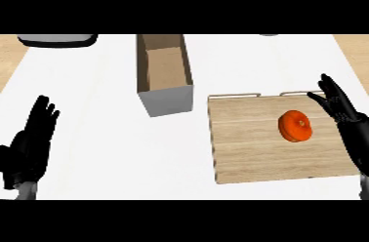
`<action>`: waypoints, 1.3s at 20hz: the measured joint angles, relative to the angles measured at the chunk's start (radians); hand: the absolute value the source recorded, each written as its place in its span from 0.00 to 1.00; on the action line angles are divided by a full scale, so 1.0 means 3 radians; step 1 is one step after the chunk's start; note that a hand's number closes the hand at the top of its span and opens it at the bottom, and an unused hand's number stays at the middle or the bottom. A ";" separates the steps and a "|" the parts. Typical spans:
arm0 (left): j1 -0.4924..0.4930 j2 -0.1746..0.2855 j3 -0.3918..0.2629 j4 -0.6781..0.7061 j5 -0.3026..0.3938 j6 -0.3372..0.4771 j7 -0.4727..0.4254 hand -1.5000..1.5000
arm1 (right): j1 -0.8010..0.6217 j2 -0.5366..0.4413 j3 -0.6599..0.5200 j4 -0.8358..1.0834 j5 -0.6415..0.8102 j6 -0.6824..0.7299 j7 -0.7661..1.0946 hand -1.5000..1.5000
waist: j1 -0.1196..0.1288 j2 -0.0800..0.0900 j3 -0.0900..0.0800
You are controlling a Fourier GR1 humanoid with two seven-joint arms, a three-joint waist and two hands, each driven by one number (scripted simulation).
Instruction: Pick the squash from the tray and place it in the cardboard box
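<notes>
An orange, flattened round squash (296, 125) lies on the wooden tray (245, 153), toward its far right part. The open cardboard box (164, 72) stands up and to the left of the tray, its long side running away from me. My right hand (344, 120) is open, fingers straight and pointing up, just right of the squash at the tray's right edge, not touching it. At the lower left edge my left hand (30, 143) rests open over the white counter, far from both tray and box.
A dark grey, shallow object (57, 39) sits at the far left corner of the white counter (108, 148). Light wooden surface shows beyond the counter on both sides. The tray has two thin handles (234, 95) on its far edge.
</notes>
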 measured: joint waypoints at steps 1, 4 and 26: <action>-0.0007 0.0001 0.0002 0.0028 -0.0016 -0.0028 -0.0019 0.50 | -0.0016 0.0023 -0.0014 0.0016 -0.0048 0.0051 -0.0040 0.00 | 0.0004 0.0000 0.0017; -0.0069 0.0077 -0.0088 0.0068 -0.0177 -0.0063 -0.0042 0.50 | -0.0317 0.0098 -0.0088 0.0020 -0.0467 0.0353 -0.0062 0.00 | 0.0046 0.0011 0.0056; -0.0232 0.0089 -0.0503 0.0204 -0.0837 -0.0145 0.0119 0.50 | -0.1301 -0.0841 -0.0251 0.1737 0.0131 0.1656 -0.0959 0.00 | 0.0097 0.0018 0.0082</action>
